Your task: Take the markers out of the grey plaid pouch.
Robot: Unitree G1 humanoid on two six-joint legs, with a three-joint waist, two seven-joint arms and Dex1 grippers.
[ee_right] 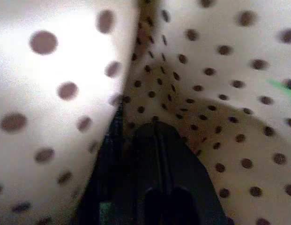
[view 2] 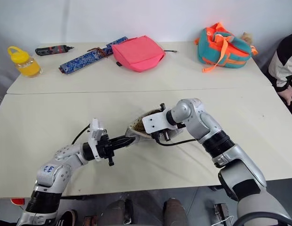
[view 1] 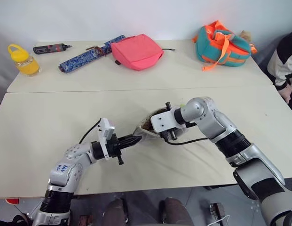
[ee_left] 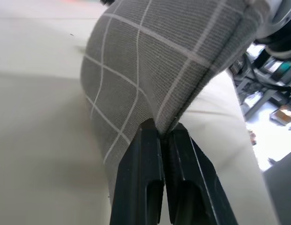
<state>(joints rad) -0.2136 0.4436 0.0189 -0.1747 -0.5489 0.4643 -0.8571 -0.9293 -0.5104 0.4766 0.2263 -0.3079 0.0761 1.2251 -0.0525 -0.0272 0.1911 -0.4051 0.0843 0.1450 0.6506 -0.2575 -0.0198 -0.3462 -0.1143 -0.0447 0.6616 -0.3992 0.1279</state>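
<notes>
Frame centre: our left gripper (ee_left: 163, 133) pinches the grey plaid fabric pouch (ee_left: 159, 70); our closed right gripper (ee_right: 157, 129) sits inside its dotted lining.

Silver-grey arms, black cables, black-fingered left tool (view 1: 132, 140).

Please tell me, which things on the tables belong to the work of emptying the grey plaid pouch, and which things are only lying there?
Belong to the job:
- grey plaid pouch, pinched at its edge by the left gripper
- right gripper, shut, inside the dotted lining

Only lying about, far table:
- pink pouch
- long blue patterned case
- black-and-red tool
- yellow bottle
- teal and orange bag
</notes>
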